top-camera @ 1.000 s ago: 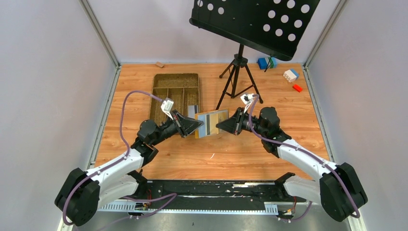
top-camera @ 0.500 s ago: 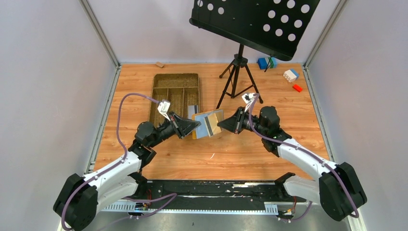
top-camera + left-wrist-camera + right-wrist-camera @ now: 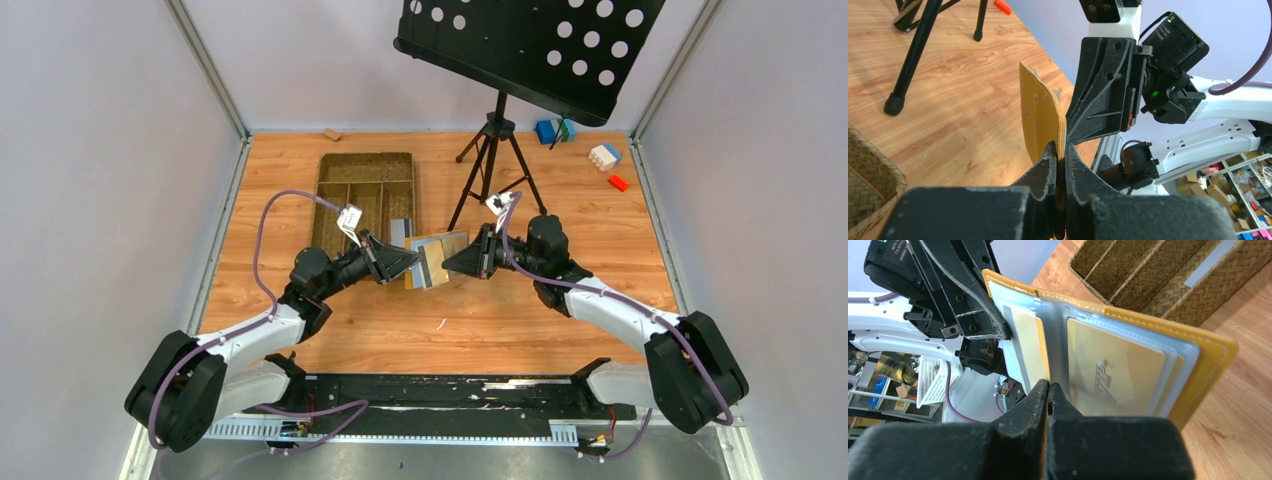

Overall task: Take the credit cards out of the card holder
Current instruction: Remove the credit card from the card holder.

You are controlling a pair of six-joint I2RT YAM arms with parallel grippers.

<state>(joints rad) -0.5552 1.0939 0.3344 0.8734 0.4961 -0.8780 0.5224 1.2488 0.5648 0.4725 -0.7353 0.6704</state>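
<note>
The mustard-yellow card holder (image 3: 438,256) is held open in the air between both grippers, above the wooden table. My left gripper (image 3: 410,262) is shut on its left edge; in the left wrist view (image 3: 1060,150) the yellow leather (image 3: 1040,110) stands edge-on between the fingers. My right gripper (image 3: 455,262) is shut at the holder's inside; in the right wrist view (image 3: 1049,386) its tips pinch the edge of a tan-gold card with a pale stripe (image 3: 1025,345). A gold card marked VIP (image 3: 1113,370) sits in a clear pocket. The holder's yellow rim (image 3: 1210,362) shows at right.
The brown woven compartment tray (image 3: 366,156) lies just behind the holder, with a grey flat piece (image 3: 401,231) at its right edge. A black music stand's tripod (image 3: 495,150) stands behind the right gripper. Toy blocks (image 3: 605,155) lie at the back right.
The right gripper has moved left, closer in on the holder. The left gripper dipped and came back. The holder stays held between them, tilted slightly.
</note>
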